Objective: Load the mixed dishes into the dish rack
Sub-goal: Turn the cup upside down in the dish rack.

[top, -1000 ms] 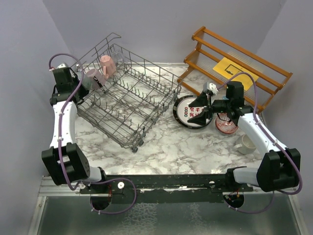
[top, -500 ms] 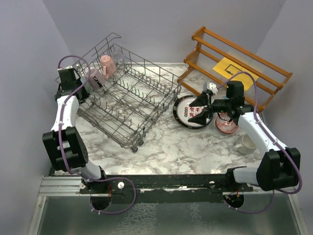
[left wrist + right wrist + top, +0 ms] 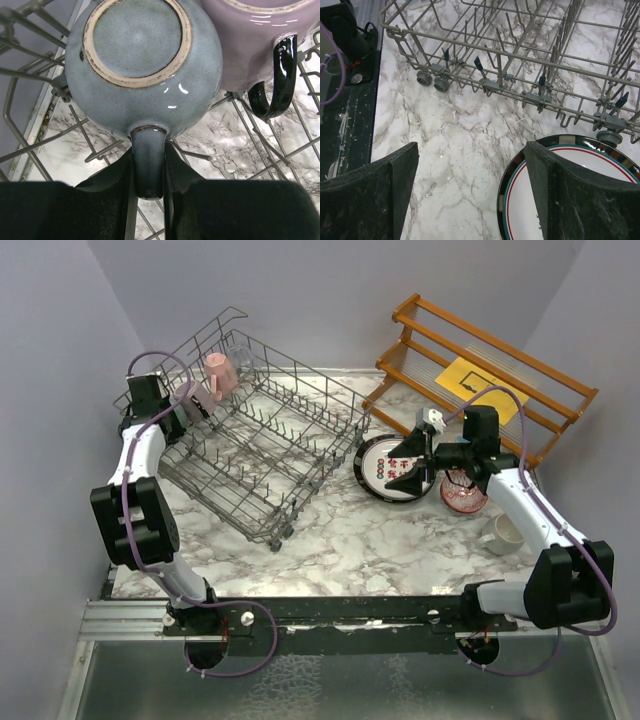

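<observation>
The grey wire dish rack (image 3: 262, 440) stands at the back left. A pink mug (image 3: 218, 373) and a mauve mug (image 3: 196, 397) sit at its left end. My left gripper (image 3: 170, 418) is at that end, shut on the handle of an upside-down grey-teal mug (image 3: 137, 40), which is among the rack wires beside the mauve mug (image 3: 250, 35). My right gripper (image 3: 412, 476) is open and empty, well above the left edge of the black-rimmed plate (image 3: 385, 468). In the right wrist view the plate (image 3: 520, 220) lies under the right finger (image 3: 580, 195).
A red patterned bowl (image 3: 463, 494) sits right of the plate, and a cream mug (image 3: 503, 533) stands nearer the front right. The orange-brown wooden shelf (image 3: 500, 355) with a yellow sheet (image 3: 473, 380) stands at the back right. The rack's wheels (image 3: 432, 81) are close to the plate.
My left arm has come down at the rack's left end, lowering the grey-teal mug among the wires. My right arm has not moved.
</observation>
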`<state>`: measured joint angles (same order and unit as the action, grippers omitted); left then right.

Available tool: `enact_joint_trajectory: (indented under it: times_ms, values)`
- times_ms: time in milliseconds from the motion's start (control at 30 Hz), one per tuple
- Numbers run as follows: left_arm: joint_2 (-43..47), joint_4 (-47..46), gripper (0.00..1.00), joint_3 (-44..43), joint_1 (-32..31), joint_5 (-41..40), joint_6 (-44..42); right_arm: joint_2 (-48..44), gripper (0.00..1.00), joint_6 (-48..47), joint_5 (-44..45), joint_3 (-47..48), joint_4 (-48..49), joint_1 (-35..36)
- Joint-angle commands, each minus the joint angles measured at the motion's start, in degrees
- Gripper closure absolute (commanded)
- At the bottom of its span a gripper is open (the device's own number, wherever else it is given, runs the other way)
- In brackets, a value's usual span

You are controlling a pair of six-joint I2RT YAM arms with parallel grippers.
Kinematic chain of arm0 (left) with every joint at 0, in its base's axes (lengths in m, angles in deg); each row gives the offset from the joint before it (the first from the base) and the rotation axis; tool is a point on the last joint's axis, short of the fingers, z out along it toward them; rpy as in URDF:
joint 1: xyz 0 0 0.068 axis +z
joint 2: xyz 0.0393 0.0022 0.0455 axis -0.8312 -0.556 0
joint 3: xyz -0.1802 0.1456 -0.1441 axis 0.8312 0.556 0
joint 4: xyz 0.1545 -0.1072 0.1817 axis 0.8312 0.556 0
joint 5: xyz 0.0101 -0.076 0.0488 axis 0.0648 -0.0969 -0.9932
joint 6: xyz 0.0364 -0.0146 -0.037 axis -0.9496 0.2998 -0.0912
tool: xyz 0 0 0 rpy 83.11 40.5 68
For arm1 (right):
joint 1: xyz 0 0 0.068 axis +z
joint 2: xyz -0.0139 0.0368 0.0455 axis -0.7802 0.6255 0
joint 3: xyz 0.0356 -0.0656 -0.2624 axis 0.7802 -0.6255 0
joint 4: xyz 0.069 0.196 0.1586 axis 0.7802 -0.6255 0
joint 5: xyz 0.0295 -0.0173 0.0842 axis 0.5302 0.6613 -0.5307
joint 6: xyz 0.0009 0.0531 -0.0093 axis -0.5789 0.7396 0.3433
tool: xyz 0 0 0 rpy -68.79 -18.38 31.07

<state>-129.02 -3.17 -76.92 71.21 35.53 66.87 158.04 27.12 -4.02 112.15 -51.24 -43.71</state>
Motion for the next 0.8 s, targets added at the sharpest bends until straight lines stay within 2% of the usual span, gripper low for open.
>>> enact_joint_trajectory:
  times_ms: [0, 267, 400, 567, 767]
  values:
    - [-0.84, -6.12, 1.0, -4.53, -1.21, -2.97, 0.53, 0.47, 0.14, -1.0, 0.83, 1.81, -0.75, -0.59]
    - [-3.2, -4.47, 1.0, -5.45, -2.63, -7.35, 2.01, 0.29, 0.14, -0.97, 0.77, 1.81, -0.83, -0.79]
    - [-3.47, -3.7, 0.87, -5.08, -2.61, -6.4, 3.2, 0.22, 0.14, -1.01, 0.75, 1.81, -0.81, -0.84]
    - [-2.69, -3.96, 0.64, -3.93, -2.66, -6.03, 4.42, 0.21, 0.14, -0.97, 0.65, 1.77, -0.83, -0.81]
    - [-1.58, -3.55, 0.52, -3.39, -2.61, -5.98, 4.93, 0.22, 0.14, -0.99, 0.54, 1.81, -0.83, -0.81]
